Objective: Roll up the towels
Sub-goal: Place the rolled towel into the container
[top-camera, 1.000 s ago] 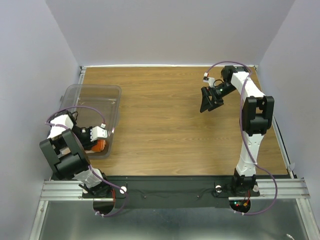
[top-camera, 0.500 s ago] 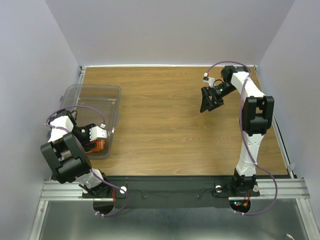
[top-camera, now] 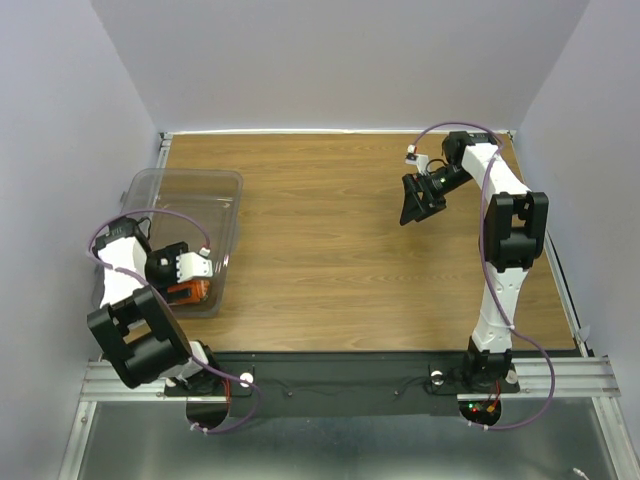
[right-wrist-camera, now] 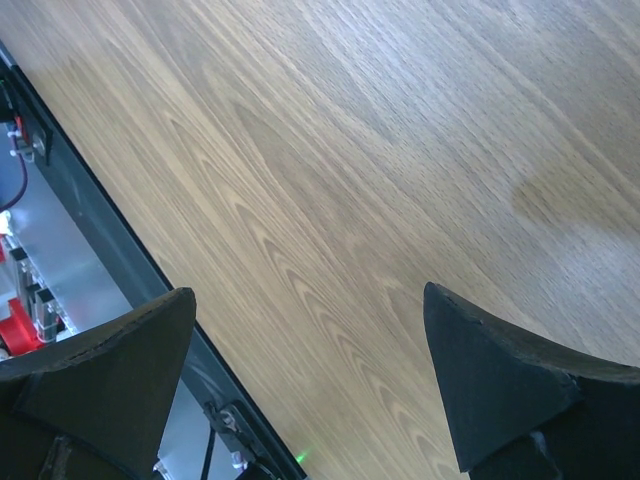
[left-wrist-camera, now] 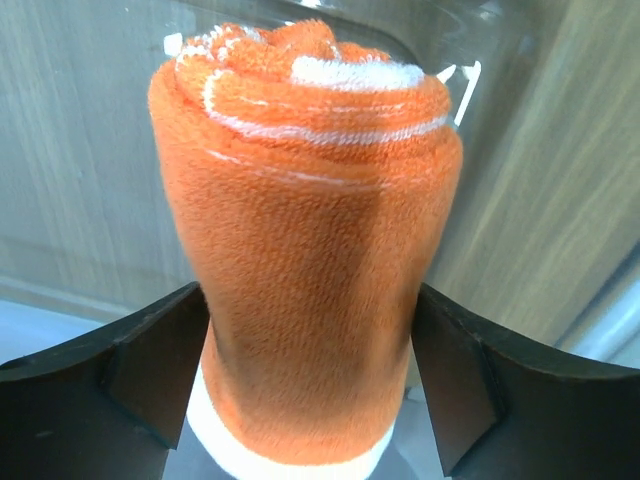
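On the left, the rolled orange towel [left-wrist-camera: 310,250] sits at the near end of the clear plastic tub [top-camera: 190,176]. The left gripper [left-wrist-camera: 310,385] has a finger right against each side of it, though I cannot tell whether they pinch it. Far right, the right gripper [top-camera: 415,200] hangs above the wooden table [top-camera: 320,250], jaws wide apart, holding nothing.

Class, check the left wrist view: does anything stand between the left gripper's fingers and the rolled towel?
Nothing visible does. The towel stands directly between the fingers of the left gripper, inside the tub, with no other object between fabric and fingers. Whether they press it cannot be told.
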Motion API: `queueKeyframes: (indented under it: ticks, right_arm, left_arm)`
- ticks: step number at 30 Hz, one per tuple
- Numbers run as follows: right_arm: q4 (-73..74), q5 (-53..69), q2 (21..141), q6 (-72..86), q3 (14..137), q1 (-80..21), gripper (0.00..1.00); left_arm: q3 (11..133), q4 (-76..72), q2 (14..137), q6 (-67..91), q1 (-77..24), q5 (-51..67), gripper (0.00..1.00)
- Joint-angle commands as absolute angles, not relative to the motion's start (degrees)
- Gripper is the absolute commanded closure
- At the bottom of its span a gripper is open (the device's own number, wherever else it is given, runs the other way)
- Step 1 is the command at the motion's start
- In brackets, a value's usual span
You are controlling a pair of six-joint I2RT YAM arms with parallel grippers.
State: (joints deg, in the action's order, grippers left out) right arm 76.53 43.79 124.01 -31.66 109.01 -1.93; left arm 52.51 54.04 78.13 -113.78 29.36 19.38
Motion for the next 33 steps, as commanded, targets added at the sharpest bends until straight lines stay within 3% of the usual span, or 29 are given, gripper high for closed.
queueKeyframes:
  ticks: [1, 3, 4, 15, 18, 21, 23, 25, 26, 31, 33]
  right_arm:
    - [77.87, 45.7, 121.29, -33.4, 108.72, -1.76, 0.0]
    - [77.87, 45.62, 120.85, -33.66, 108.63, -1.76, 0.0]
    - [77.87, 45.62, 120.68, -33.75, 108.55, -1.76, 0.0]
    - [77.87, 45.97, 118.92, -35.33, 107.84, -1.76, 0.0]
    - [77.87, 46.14, 117.69, -35.77, 107.49, -1.76, 0.0]
    - [77.78, 46.58, 115.93, -35.95, 107.23, -1.5, 0.0]
    - [77.78, 47.11, 114.97, -35.69, 107.31, -1.41, 0.0]
    - [77.69, 47.29, 113.38, -35.25, 107.66, -0.97, 0.0]
    - [77.61, 47.29, 112.86, -34.64, 107.93, -0.71, 0.0]
    - [73.76, 47.55, 107.94, -29.81, 108.9, 3.6, 0.0]
    - [70.77, 46.06, 105.83, -25.06, 108.11, 5.61, 0.0]
  left_arm:
    - [51.78, 58.36, 74.27, -147.74, 29.79, 17.49, 0.09]
    - [51.16, 59.24, 73.22, -148.01, 29.71, 16.52, 0.08]
    - [51.33, 59.5, 72.78, -147.49, 29.79, 16.78, 0.01]
    - [57.74, 63.99, 62.06, -142.31, 29.79, 23.9, 0.01]
    - [61.95, 63.9, 59.51, -136.16, 29.62, 30.57, 0.01]
    - [69.32, 60.74, 58.8, -116.61, 27.96, 38.83, 0.01]
    - [76.16, 54.19, 59.23, -92.38, 23.57, 41.3, 0.01]
    - [83.36, 50.64, 61.86, -70.02, 17.0, 37.03, 0.01]
    - [85.84, 47.67, 65.01, -63.61, 9.57, 30.82, 0.01]
    - [98.07, 39.4, 73.47, -34.41, 2.13, 30.6, 0.01]
    - [100.45, 35.96, 77.15, -27.09, -6.0, 23.05, 0.01]
